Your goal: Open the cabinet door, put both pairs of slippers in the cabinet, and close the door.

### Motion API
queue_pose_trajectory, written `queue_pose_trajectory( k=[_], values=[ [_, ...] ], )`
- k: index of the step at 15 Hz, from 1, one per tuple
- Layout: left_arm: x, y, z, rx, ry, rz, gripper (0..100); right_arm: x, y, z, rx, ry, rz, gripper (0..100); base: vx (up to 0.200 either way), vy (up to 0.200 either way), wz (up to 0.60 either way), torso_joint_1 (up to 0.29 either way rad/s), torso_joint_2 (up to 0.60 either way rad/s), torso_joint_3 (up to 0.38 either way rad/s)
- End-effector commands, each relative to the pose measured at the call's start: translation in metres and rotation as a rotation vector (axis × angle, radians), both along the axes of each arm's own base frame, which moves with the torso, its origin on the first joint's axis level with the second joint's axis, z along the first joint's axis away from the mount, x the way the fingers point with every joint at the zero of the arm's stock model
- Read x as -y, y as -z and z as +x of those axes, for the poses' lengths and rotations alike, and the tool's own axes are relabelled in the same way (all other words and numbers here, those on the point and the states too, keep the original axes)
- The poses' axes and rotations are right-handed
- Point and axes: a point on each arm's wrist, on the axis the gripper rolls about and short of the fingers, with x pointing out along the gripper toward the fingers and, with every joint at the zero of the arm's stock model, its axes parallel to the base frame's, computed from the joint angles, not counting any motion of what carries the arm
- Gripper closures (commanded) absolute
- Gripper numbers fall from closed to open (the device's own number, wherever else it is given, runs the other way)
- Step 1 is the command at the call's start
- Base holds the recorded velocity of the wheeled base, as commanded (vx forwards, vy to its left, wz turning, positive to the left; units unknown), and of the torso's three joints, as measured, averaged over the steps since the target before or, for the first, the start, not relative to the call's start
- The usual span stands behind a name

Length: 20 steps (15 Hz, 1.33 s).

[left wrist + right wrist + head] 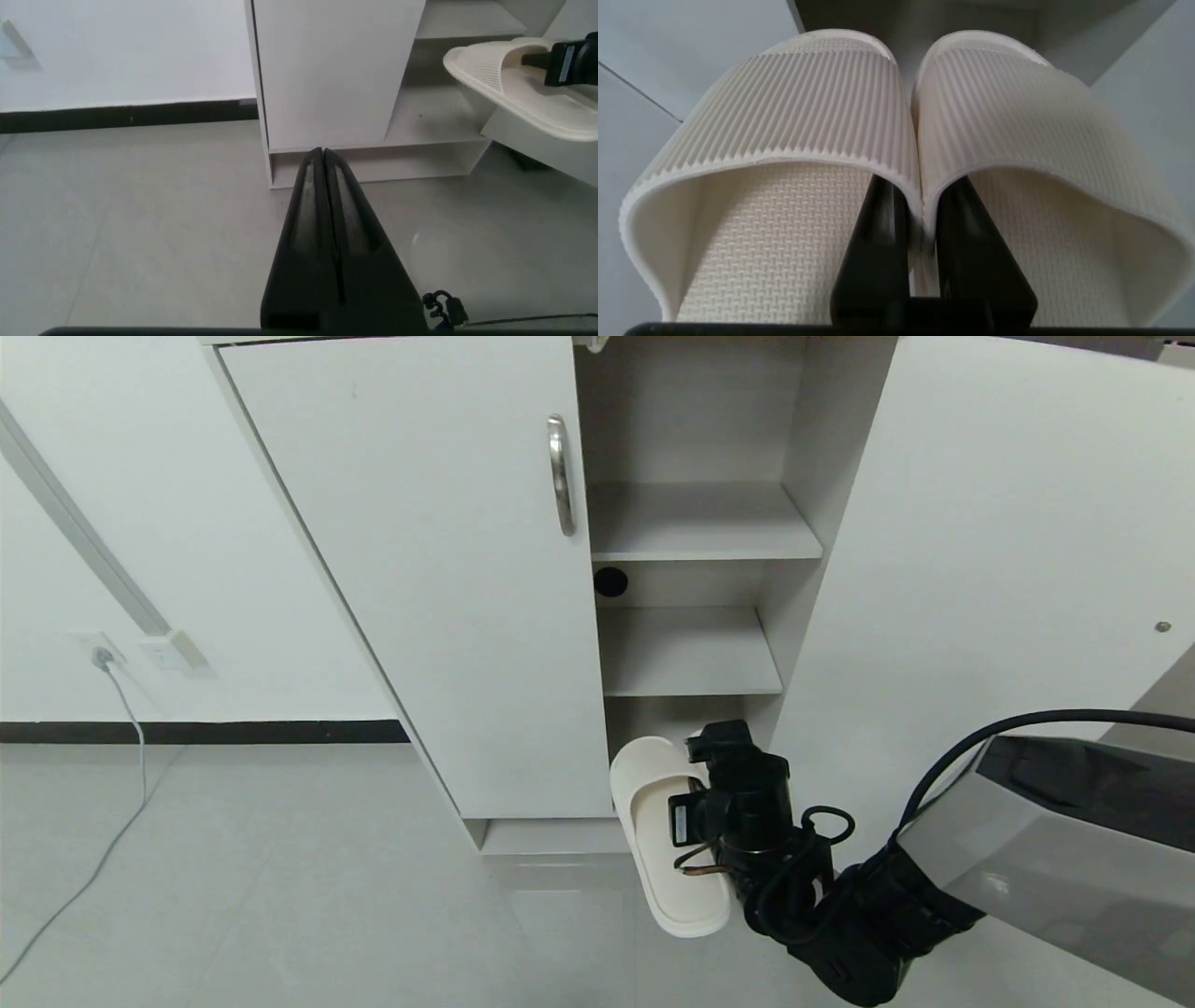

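Observation:
A pair of cream slippers (653,821) hangs in front of the cabinet's lowest compartment (653,717), toes toward it. My right gripper (698,782) is shut on the pair. In the right wrist view the two slippers (785,121) lie side by side, and the black fingers (882,233) pinch their inner strap edges together. The cabinet's right door (980,569) stands open; the left door (420,569) with its metal handle (560,476) is closed. My left gripper (322,159) is shut on nothing, low over the floor, pointing at the cabinet base (374,163). Farther off are the slippers (523,79).
Two bare shelves (695,523) (686,653) sit above the lowest compartment, with a round hole (611,581) in the back panel. A wall socket (101,656) with a grey cable (131,803) is at the left. Open grey floor (280,896) lies left of the cabinet.

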Motion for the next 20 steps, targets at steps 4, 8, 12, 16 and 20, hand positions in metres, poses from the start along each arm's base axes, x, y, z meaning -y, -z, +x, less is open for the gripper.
queue_pose_trajectory(
  k=[4, 8, 12, 16, 20],
  values=[
    [0.0, 0.0, 0.0, 0.0, 0.0, 0.0, 100, 0.001, -0.001, 0.001, 0.009, 0.0, 0.009, 100, 0.0, 0.0, 0.0, 0.006, 0.0, -0.196],
    [0.0, 0.0, 0.0, 0.001, -0.002, 0.0, 100, 0.0, 0.001, 0.004, 0.061, 0.003, 0.024, 100, 0.0, 0.0, 0.0, 0.003, 0.0, -0.03],
    [0.0, 0.0, 0.0, 0.003, -0.002, 0.0, 100, 0.002, -0.007, 0.005, 0.226, 0.003, 0.005, 100, 0.0, 0.0, 0.0, 0.0, 0.0, 0.0],
    [0.0, 0.0, 0.0, 0.003, -0.002, -0.003, 100, 0.009, -0.009, 0.019, 0.241, 0.098, 0.012, 100, 0.0, 0.0, 0.0, 0.0, 0.0, 0.0],
    [0.0, 0.0, 0.0, 0.003, -0.002, -0.003, 100, 0.008, -0.013, 0.021, 0.233, 0.112, 0.016, 100, 0.0, 0.0, 0.0, 0.0, 0.0, 0.0]
  ],
)
